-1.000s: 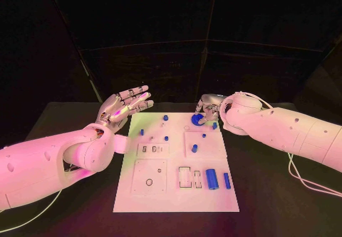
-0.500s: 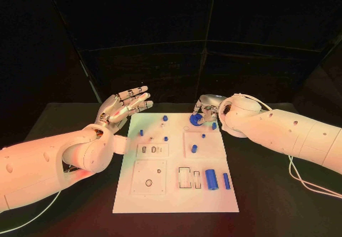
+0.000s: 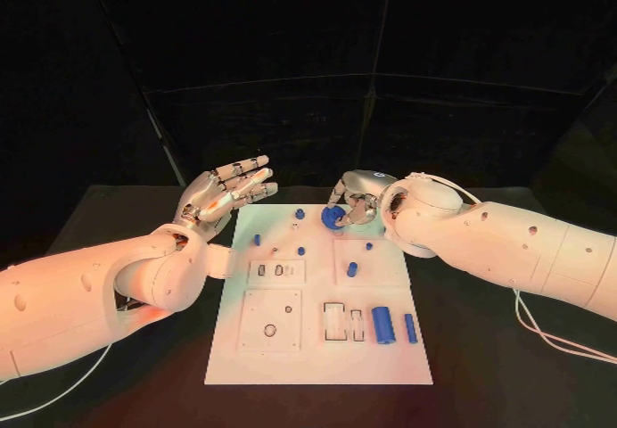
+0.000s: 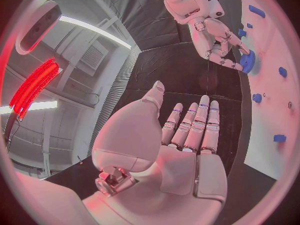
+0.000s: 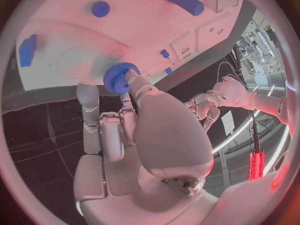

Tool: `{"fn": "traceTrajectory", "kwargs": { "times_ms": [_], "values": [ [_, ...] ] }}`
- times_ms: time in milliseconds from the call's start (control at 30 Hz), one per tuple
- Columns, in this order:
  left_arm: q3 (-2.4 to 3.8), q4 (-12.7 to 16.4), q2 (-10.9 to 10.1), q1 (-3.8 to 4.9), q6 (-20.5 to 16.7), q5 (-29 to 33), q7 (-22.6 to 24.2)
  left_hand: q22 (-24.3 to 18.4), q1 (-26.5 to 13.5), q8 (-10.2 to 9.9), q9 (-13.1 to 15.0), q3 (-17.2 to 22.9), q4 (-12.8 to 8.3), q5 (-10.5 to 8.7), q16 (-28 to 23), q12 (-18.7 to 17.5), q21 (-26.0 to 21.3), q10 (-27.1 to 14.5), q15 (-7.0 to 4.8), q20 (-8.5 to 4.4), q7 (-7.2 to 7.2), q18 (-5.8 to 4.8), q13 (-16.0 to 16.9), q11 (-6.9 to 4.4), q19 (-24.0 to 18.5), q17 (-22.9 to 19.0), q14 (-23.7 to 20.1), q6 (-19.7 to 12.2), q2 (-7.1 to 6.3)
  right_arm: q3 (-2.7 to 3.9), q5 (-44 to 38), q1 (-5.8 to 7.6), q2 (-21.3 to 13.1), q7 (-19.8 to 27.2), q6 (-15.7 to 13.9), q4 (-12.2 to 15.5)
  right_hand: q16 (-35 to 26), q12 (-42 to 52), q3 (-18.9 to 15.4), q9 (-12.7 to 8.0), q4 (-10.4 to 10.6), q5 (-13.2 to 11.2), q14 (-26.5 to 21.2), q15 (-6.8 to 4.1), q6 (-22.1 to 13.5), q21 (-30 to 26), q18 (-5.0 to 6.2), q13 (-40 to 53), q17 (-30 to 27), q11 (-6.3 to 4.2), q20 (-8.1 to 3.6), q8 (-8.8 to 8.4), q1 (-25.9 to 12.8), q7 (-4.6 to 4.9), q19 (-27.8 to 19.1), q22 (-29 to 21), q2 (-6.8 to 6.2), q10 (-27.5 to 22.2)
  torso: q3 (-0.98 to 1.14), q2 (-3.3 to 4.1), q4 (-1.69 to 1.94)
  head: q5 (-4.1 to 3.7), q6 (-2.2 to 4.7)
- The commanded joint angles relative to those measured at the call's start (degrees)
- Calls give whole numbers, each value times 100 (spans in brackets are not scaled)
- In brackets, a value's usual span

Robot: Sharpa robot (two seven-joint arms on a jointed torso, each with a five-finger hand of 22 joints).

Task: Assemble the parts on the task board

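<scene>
Head view, read from left to right: the left hand [image 3: 226, 192] hangs raised over the table's [image 3: 116, 223] far left, just off the task board's [image 3: 322, 357] far corner, palm flat, fingers straight and slightly apart, holding nothing; it sits where it was a second ago, so it plays no part in the step under way. Next comes the board itself, with small blue pegs [image 3: 300, 214] standing near its far end, a short blue piece [image 3: 351, 267] in the middle, and a larger blue cylinder [image 3: 382, 324] beside a slim blue bar [image 3: 410, 327] near the front; none of these has shifted. What has changed is on the right: the right hand [image 3: 357, 200], pinching a blue toothed gear [image 3: 334, 218] between thumb and fingertips, has carried it leftward along the board's far end, so the gear now lies closer to the pegs than a second ago. The right wrist view shows the gear [image 5: 120, 77] held at the fingertips close above the white surface, beside a faint round recess [image 5: 80, 61]; whether it touches the board I cannot tell. My judgement is that the gear is being brought to its seat and is not yet placed, so alignment and a gentle press down remain before the fingers can let go.
</scene>
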Motion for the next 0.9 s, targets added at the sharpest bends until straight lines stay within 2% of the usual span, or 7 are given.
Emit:
{"fn": "traceTrajectory", "kwargs": {
  "times_ms": [33, 200, 433, 500, 633, 800, 900],
  "values": [
    [3, 16, -6, 8, 67, -43, 48, -4, 53, -35, -2, -9, -32, 22, -26, -23, -19, 10, 7, 2, 613, 79, 2, 12, 56, -9, -3, 8, 22, 6, -122, 14, 100, -17, -276, 84, 24, 37, 47, 13, -1, -2, 509, -33, 101, 27, -89, 359, 970, 15, -26, -8, -64, 74, -3, 6, 10, 21, -2, 7, 14, 19, -2],
    [3, 23, -7, 9, 65, -43, 48, -4, 53, -35, -2, -9, -32, 22, -26, -23, -19, 10, 7, 2, 613, 79, 2, 12, 56, -9, -3, 8, 22, 8, -164, 15, 362, -16, -258, -1, 23, 41, 60, 13, -1, -1, 509, -33, 103, 31, -90, 366, 969, 15, -26, -14, -91, 74, 1, 12, 3, 25, -9, 5, 12, 47, -7],
    [4, 31, 9, 9, 62, -43, 48, -6, 56, -40, -3, 0, -43, 21, -35, -25, -30, 6, 6, 2, 611, 79, 1, 11, 63, -13, 2, 10, 33, 1, -306, 4, 826, 37, -270, -378, 26, 35, 83, 10, -4, -5, 511, -32, 89, 30, -90, 360, 978, 17, -25, -35, -137, 78, 2, 10, -11, 20, -1, 6, 16, 103, 2],
    [4, 33, 9, 10, 61, -43, 48, -6, 56, -40, -3, 0, -43, 21, -35, -25, -30, 6, 6, 2, 611, 79, 1, 11, 63, -13, 2, 10, 33, -2, -342, -10, 899, 45, -269, -447, 27, 33, 93, 10, -5, -5, 511, -31, 84, 28, -90, 358, 982, 18, -24, -42, -148, 79, 0, 6, -11, 18, -6, 9, 16, 105, -7],
    [4, 31, 16, 10, 61, -43, 47, -6, 56, -40, -3, 0, -43, 21, -35, -25, -30, 6, 6, 2, 611, 79, 1, 11, 63, -13, 2, 10, 33, -5, -407, -49, 1048, 55, -259, -593, 18, 28, 108, 8, -6, -7, 505, -29, 74, 52, -99, 354, 952, 21, -23, -54, -171, 83, 25, 57, -14, 14, 3, 5, 1, 134, -4],
    [4, 24, 28, 10, 63, -43, 46, -6, 56, -40, -3, 0, -43, 21, -35, -25, -30, 6, 6, 2, 611, 79, 1, 11, 63, -13, 2, 10, 33, -7, -448, -81, 1188, 69, -212, -725, 11, 25, 117, 8, -7, -9, 501, -28, 70, 93, -114, 350, 929, 23, -23, -61, -185, 85, 65, 142, -15, 10, 2, 7, -5, 142, -23],
    [4, 8, 37, 11, 65, -43, 43, -6, 56, -40, -3, 0, -43, 21, -35, -25, -30, 6, 6, 2, 611, 79, 1, 11, 63, -13, 2, 10, 33, -7, -458, -92, 1261, 76, -187, -792, 8, 19, 124, 9, -8, -11, 498, -27, 68, 98, -115, 344, 919, 25, -22, -66, -199, 85, 71, 148, -19, 5, 12, 8, -11, 160, -35]
  ]
}}
